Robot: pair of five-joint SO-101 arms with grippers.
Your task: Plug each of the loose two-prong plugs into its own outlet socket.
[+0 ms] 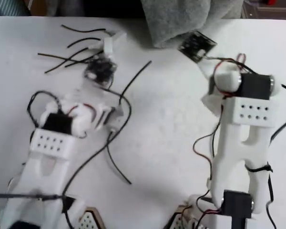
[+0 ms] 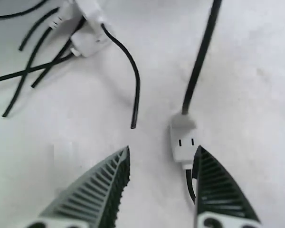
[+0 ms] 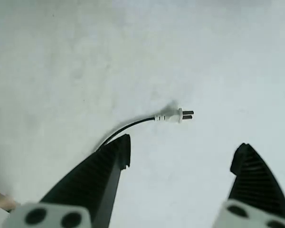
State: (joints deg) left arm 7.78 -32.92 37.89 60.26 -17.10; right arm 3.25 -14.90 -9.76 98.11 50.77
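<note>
Two claws, the right spread wide, the left partly open. Our left claw (image 2: 163, 151) hangs near the white outlet socket (image 2: 183, 141) lying on the table (image 2: 256, 71), likely to steady it; our right claw (image 3: 184, 141) hangs over a loose two-prong plug (image 3: 175, 115), lined up to grab, we reckon.

A small white plug (image 3: 173, 115) lies flat on the white table (image 3: 61, 57). Its two dark prongs (image 3: 187, 114) point sideways, away from its thin black plug cord (image 3: 128, 127). They touch nothing. A white socket (image 2: 182, 138) lies flat too, with its two little slots facing up. A black socket cord (image 2: 199, 57) runs out of one end. Farther off, more white pieces (image 2: 88, 33) sit bunched close together. Black loose cords (image 2: 137, 90) spread out from them, and some cross each other.
</note>
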